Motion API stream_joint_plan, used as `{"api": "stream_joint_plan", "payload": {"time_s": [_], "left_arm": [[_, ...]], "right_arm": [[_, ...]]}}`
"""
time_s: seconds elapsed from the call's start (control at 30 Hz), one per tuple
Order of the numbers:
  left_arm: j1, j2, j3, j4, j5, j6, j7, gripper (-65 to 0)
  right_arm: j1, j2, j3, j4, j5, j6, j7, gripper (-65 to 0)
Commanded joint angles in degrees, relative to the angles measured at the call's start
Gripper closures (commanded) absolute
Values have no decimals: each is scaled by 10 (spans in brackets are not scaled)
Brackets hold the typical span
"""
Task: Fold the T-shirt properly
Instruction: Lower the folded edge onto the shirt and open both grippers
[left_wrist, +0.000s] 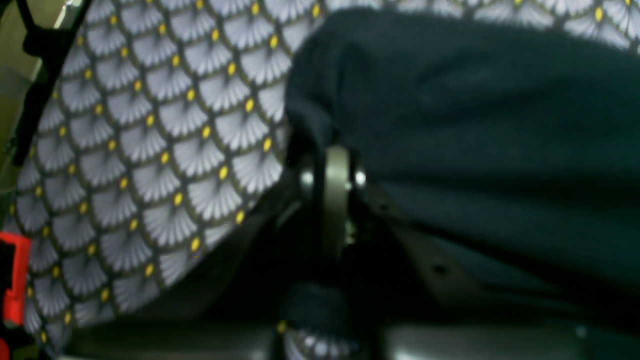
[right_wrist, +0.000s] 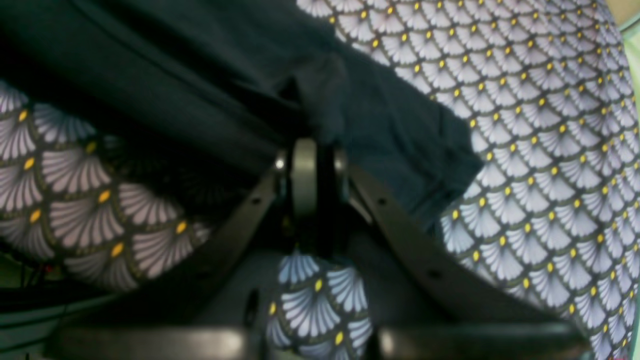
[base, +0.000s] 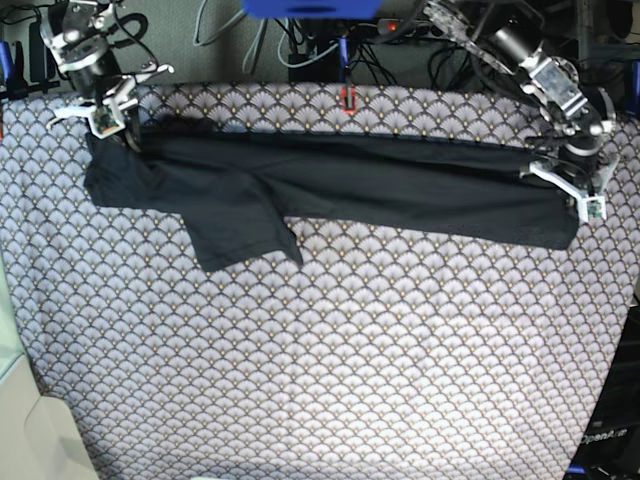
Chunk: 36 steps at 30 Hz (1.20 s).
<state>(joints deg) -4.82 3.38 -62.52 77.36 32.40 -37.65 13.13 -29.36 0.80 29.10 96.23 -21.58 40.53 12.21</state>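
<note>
You have both jaws pinching the T-shirt (base: 350, 180), left gripper (base: 578, 190) and right gripper (base: 112, 120) at opposite ends, probably to stretch it flat along the surface (base: 330, 370).

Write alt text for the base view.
A black T-shirt lies stretched in a long band across the far side of a fan-patterned tablecloth, each end pinched by a shut gripper: right, left. One sleeve hangs toward the camera.

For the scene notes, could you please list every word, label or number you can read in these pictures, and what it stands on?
"OpenArm": pale lettering, small and only partly legible, at the lower right edge of the base view, seemingly on the robot's frame.
Red mark on the patterned tablecloth at its far edge: too small to read.
T-shirt: no readable print or label.
</note>
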Motion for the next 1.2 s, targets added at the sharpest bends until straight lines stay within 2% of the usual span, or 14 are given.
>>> {"api": "stream_joint_plan", "payload": {"time_s": [0.0, 0.07, 0.37, 0.53, 0.6, 0.7, 0.77, 1.0, 1.17], "left_arm": [[-9, -17, 0, 13, -1, -2, -10, 0], [-9, -20, -4, 13, -1, -24, -10, 0], [-9, -25, -3, 7, 0, -24, -9, 0], [6, -26, -2, 11, 0, -24, -9, -7], [14, -25, -1, 12, -1, -24, -11, -68], [21, -25, -4, 12, -6, -24, -15, -198], [23, -25, -4, 12, -7, -24, -16, -248], [22, -25, -6, 19, -7, -24, -11, -319], [21, -21, -29, 38, -7, -24, -11, -397]], "right_arm": [[7, 6, 9, 3, 10, -5, 14, -9], [12, 4, 20, -4, 10, -5, 14, -10], [18, 4, 27, -5, 10, -5, 14, -17], [15, 4, 27, -5, 11, -5, 13, -98], [15, 4, 27, -5, 13, -5, 9, -127], [17, 7, 27, -5, 14, -5, -15, -158], [19, 8, 27, -4, 14, -5, -28, -166], [17, 8, 28, -1, 14, -5, -38, -167], [20, 6, 68, 0, 16, -5, -38, -168]]}}
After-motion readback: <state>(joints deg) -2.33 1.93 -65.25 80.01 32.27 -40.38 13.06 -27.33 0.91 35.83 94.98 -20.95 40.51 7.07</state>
